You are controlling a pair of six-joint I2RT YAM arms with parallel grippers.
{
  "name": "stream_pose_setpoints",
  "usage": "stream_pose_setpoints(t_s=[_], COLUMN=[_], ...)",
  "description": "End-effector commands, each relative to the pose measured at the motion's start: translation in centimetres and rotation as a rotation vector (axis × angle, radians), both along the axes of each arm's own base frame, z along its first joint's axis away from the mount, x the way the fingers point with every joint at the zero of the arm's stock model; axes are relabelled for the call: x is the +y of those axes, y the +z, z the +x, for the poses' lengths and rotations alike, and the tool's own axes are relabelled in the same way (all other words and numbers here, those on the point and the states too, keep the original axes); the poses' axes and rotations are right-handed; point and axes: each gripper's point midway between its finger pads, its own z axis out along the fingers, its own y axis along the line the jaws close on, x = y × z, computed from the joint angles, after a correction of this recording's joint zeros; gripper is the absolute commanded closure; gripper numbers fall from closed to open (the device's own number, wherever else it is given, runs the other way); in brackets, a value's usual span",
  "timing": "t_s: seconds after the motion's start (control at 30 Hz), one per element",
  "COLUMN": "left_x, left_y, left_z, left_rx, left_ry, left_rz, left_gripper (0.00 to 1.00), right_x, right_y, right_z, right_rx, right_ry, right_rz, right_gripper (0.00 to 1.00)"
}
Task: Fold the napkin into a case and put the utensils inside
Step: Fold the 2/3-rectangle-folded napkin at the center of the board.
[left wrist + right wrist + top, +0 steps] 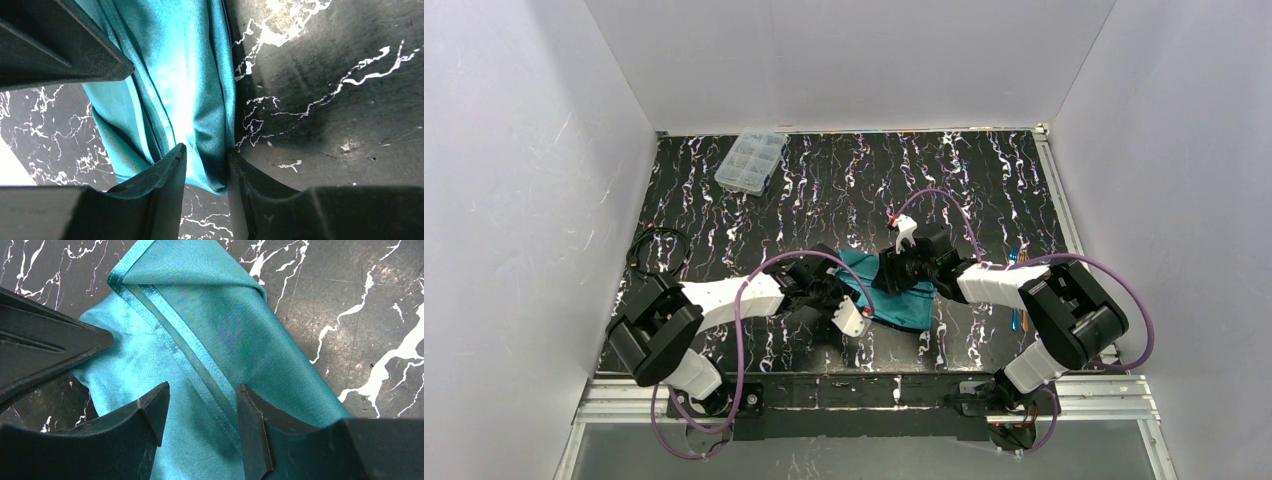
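Napkin (902,305) lies partly folded at the lower centre of the black marbled desk (844,180), between both arms. The left wrist view shows the left hand (206,170) pinching a bunched fold of it, cloth filling the narrow gap. The right wrist view shows the right hand (202,415) held wide, astride two parallel hems on flat cloth. Only the top view shows the utensils (1016,318) at right and a clear plastic box (751,160) at upper left.
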Motion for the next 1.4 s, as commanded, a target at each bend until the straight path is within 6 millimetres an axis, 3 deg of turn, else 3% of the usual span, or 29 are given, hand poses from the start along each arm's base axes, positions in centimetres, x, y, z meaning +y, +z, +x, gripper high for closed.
stream_pose_setpoints(t_s=[0.0, 0.23, 0.57, 0.73, 0.93, 1.03, 1.17, 1.37], left_x=[0.7, 0.4, 1.4, 0.9, 1.0, 1.3, 1.3, 1.5], left_y=[1.0, 1.0, -0.5, -0.6, -1.0, -0.9, -0.2, 0.0], left_z=[-0.2, -1.0, -1.9, -1.6, -2.1, -2.6, -3.5, -3.8], left_rx=[-0.002, 0.084, 0.113, 0.132, 0.165, 0.202, 0.294, 0.396], left_ry=[0.033, 0.036, 0.002, 0.023, 0.021, 0.038, 0.055, 0.094], left_rz=[-0.018, 0.001, 0.061, 0.062, 0.074, 0.081, 0.092, 0.115], left_gripper=[0.7, 1.0, 1.0, 1.0, 1.0, 1.0, 1.0, 1.0], right_x=[-0.5, -0.1, 0.1, 0.3, 0.8, 0.5, 0.0, -1.1], right_y=[-0.8, 0.0, 0.2, 0.7, 5.5, 8.0, 9.9, 10.2], right_z=[-1.2, -0.9, -1.0, -0.9, -0.5, -0.8, -2.2, -3.2], right_rx=[0.034, 0.007, 0.002, -0.018, -0.216, -0.332, -0.442, -0.535], right_ry=[0.017, 0.033, 0.044, 0.054, 0.088, 0.109, 0.158, 0.22], right_rz=[-0.021, -0.003, 0.009, 0.024, 0.139, 0.188, 0.236, 0.172], right_gripper=[0.4, 0.4, 0.39, 0.37, 0.24, 0.22, 0.22, 0.22])
